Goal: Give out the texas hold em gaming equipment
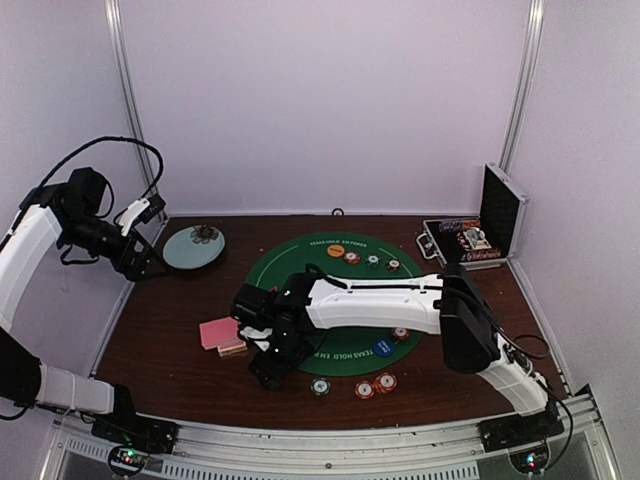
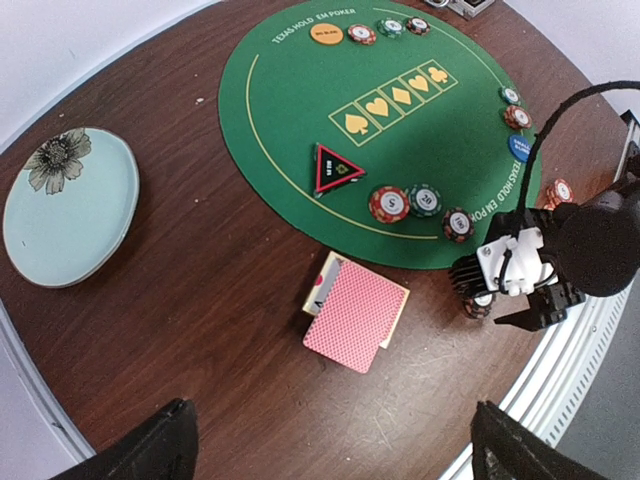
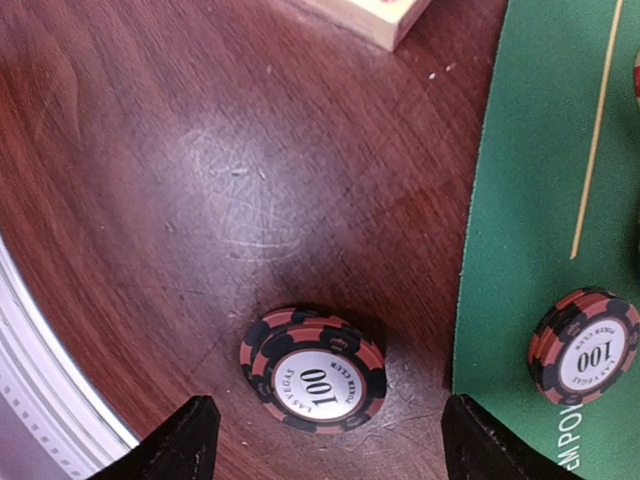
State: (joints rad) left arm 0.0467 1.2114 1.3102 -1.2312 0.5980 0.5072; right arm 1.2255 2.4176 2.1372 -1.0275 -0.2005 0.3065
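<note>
Pink-backed playing cards lie on the brown table, left of the green mat; they also show in the left wrist view. My right gripper is open, low over the table, its fingers either side of a small stack of red-black striped 100 chips without touching it. It hangs at the mat's near left edge. My left gripper is open and empty, high above the table near the plate. A black-red triangle marker, several chips, an orange disc and a blue disc lie on the mat.
A pale blue plate with a flower print sits at the back left. An open silver-black case stands at the back right. Three chips lie by the mat's near edge. Another 100 chip lies on the mat beside my right gripper.
</note>
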